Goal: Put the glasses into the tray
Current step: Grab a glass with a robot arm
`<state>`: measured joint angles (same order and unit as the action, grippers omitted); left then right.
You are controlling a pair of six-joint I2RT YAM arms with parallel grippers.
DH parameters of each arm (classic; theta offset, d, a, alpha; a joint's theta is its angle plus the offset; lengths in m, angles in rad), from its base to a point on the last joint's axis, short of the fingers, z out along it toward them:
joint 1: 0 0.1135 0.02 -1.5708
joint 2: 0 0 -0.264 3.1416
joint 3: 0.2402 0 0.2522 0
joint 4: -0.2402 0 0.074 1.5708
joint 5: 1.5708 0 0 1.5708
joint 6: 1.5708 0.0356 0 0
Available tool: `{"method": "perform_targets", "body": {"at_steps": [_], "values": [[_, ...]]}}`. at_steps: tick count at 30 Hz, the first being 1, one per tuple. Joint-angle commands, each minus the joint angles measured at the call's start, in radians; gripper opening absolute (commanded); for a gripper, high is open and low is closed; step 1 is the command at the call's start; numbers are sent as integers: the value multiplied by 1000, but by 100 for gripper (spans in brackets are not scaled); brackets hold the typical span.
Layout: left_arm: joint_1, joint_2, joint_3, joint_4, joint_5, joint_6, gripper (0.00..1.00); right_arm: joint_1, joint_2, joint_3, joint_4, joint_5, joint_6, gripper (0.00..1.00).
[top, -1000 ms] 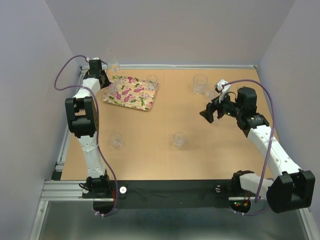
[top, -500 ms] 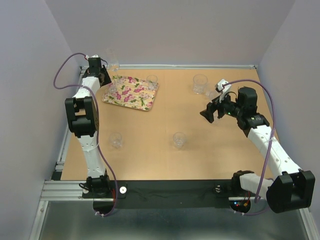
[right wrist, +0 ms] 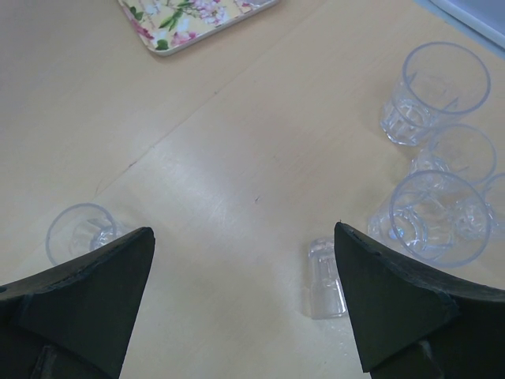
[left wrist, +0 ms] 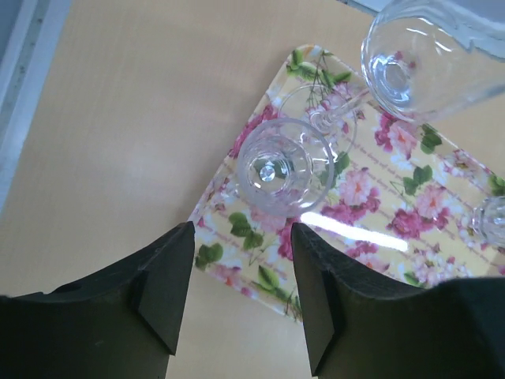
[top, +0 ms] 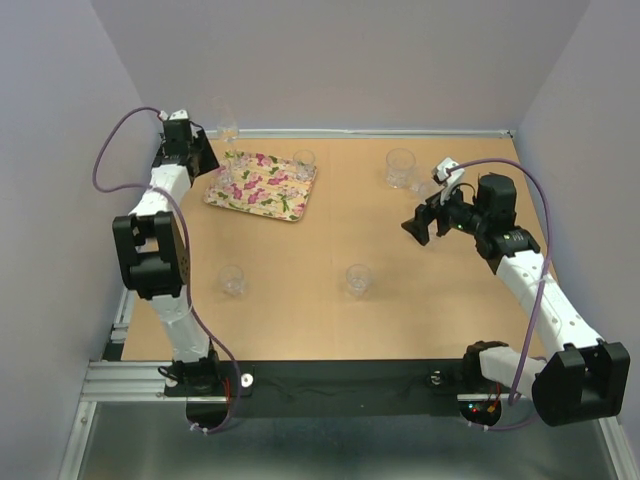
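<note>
The flowered tray [top: 268,193] lies at the back left of the table. In the left wrist view a clear glass [left wrist: 276,170] stands upright on the tray [left wrist: 371,229] near its left corner, just beyond my fingertips. My left gripper [left wrist: 241,237] [top: 200,155] is open just left of the tray and holds nothing. A second glass [top: 303,163] stands at the tray's far right. Loose glasses [top: 232,279] [top: 358,279] stand mid-table. My right gripper [right wrist: 243,233] [top: 422,225] hangs open and empty above the table, with a cluster of glasses [right wrist: 435,215] behind it.
A larger glass [left wrist: 418,59] [top: 225,120] stands by the back wall at the tray's far left corner. A tumbler [top: 400,168] stands at the back right. A small glass [right wrist: 325,276] lies on its side near my right finger. A metal rail [top: 135,290] borders the table's left edge.
My left gripper has opened and let go of the glass on the tray, and the left arm has drawn back to the left. The right arm has not moved.
</note>
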<state>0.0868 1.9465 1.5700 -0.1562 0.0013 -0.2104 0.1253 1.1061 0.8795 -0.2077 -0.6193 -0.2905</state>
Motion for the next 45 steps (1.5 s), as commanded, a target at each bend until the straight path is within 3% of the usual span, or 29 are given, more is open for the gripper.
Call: {"method": "perform_targets", "body": {"at_steps": [1, 11, 16, 18, 24, 33, 45], "values": [[37, -214, -145, 115, 49, 20, 63, -12, -31, -19, 53, 6, -10, 100], [85, -696, -603, 265, 178, -124, 72, -19, -43, -22, 54, 9, -12, 100], [105, -929, -780, 247, 186, -196, 87, -21, -51, -24, 56, 6, -10, 100], [110, -1041, -847, 210, 166, -236, 99, -23, -58, -24, 54, 1, -12, 100], [114, -1265, -973, 130, 221, -326, 99, -24, -58, -25, 54, -17, -9, 100], [111, -1345, -1048, -61, 261, -484, 99, -24, -55, -27, 56, -26, -6, 100], [113, -1318, -1027, -226, 227, -540, 99, -24, -58, -27, 54, -19, -9, 100]]}}
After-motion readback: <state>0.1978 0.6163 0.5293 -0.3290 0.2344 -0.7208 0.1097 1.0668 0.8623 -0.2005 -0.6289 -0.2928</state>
